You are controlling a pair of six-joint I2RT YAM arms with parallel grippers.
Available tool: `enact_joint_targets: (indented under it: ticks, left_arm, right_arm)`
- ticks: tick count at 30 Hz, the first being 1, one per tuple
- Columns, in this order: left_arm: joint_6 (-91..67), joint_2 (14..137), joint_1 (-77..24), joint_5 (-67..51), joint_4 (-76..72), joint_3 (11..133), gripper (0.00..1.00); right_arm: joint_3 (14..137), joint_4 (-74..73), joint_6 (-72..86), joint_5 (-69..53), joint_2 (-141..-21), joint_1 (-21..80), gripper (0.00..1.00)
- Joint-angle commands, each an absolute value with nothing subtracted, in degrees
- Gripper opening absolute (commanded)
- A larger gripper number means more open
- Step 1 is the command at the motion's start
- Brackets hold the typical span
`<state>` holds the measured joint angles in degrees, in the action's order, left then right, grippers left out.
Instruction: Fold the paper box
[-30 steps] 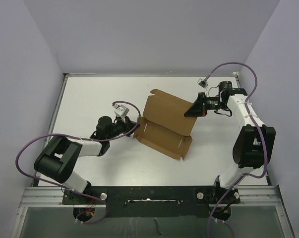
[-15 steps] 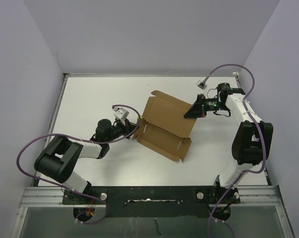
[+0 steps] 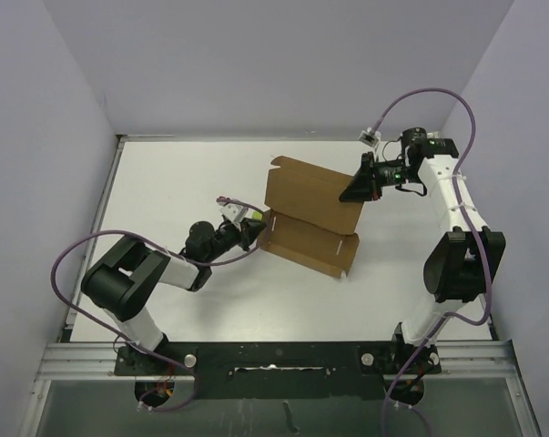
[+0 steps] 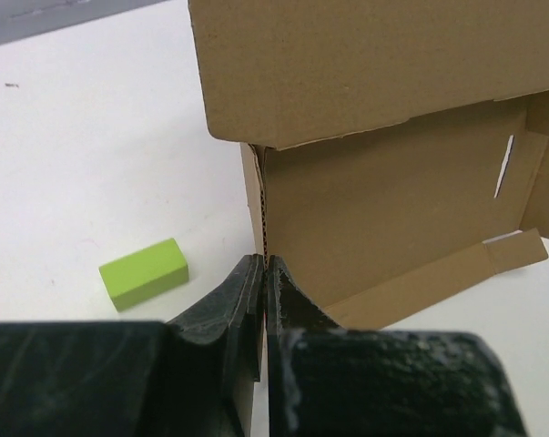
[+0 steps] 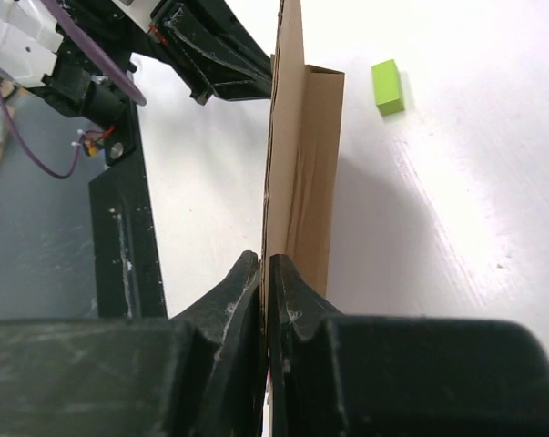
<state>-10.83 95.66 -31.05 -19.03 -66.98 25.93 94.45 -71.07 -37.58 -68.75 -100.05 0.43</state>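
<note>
The brown paper box (image 3: 308,217) stands half-folded mid-table, its large back panel (image 3: 310,189) raised steeply over the shallow base (image 3: 303,246). My left gripper (image 3: 255,229) is shut on the box's left side wall, the thin cardboard edge pinched between the fingertips (image 4: 263,266). In the left wrist view the box's inside (image 4: 392,209) shows slits and a low front flap. My right gripper (image 3: 355,188) is shut on the raised panel's right edge; in the right wrist view that panel (image 5: 297,164) runs edge-on away from the gripper (image 5: 265,264).
A small yellow-green block (image 4: 144,271) lies on the white table just left of the box, also in the right wrist view (image 5: 386,86). Purple walls enclose the table on three sides. The left arm (image 5: 210,55) shows beyond the box.
The right gripper has moved up, tilting the raised big panel a little closer to upright. The left gripper has shifted right with the box's left wall.
</note>
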Motion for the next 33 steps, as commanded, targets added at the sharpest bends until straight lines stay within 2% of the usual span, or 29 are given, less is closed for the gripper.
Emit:
enact_joint_targets:
  ticks: [1,5,9,20,33]
  left_arm:
    - [-7.85,99.75,-33.83,-20.2,-80.42,29.77,0.0]
    - [-6.47,104.77,-34.4,-20.4,-86.65,29.1,0.0]
    - [-4.89,105.94,-34.6,-21.3,-86.75,28.06,0.0]
    - [-3.04,103.8,-34.59,-23.33,-86.84,22.17,0.0]
    - [-3.49,101.78,-33.75,-22.01,-86.86,17.54,0.0]
  right_arm:
    - [97.97,-72.75,-41.68,-67.53,-99.21,1.32,0.0]
    - [95.17,-74.86,-47.16,-67.31,-99.69,1.32,0.0]
    - [92.32,-78.36,-52.45,-68.32,-99.6,1.31,0.0]
    - [87.0,-76.27,-50.58,-68.36,-96.58,1.33,0.0]
    - [92.72,-75.98,-48.88,-69.58,-94.87,-0.53,0.0]
